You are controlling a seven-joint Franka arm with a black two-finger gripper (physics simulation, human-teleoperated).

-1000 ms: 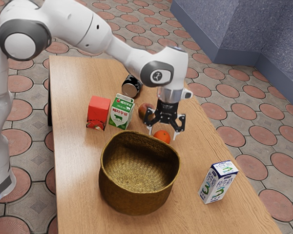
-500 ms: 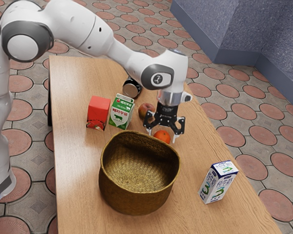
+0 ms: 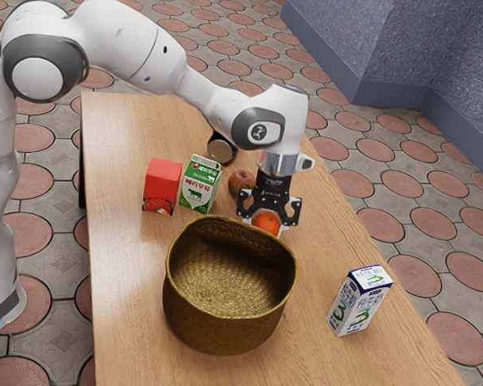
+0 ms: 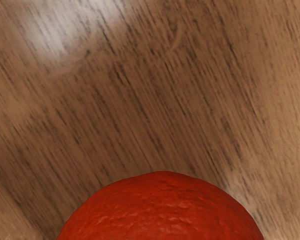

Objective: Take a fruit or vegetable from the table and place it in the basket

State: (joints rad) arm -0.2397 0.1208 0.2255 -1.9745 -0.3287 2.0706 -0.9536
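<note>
Orange fruit (image 3: pixel 267 223) between parted fingers, outside the woven basket (image 3: pixel 225 326).
Black and low, the gripper (image 3: pixel 266 227) straddles the fruit, its fingers apart, one to each side; whether either touches the skin, I cannot tell. The fruit sits just past the basket's far rim, toward the exterior view's right, and the wrist view shows its pitted skin against the wooden table (image 3: pixel 121 241). Farther back is a reddish fruit (image 3: pixel 241 183), with a green-and-white carton (image 3: pixel 200 189) and a red box (image 3: pixel 162 186) toward the exterior view's left. A dark can (image 3: pixel 220 150) lies at the far side; a blue-and-white carton (image 3: pixel 360 304) stands near, at the exterior view's right.
</note>
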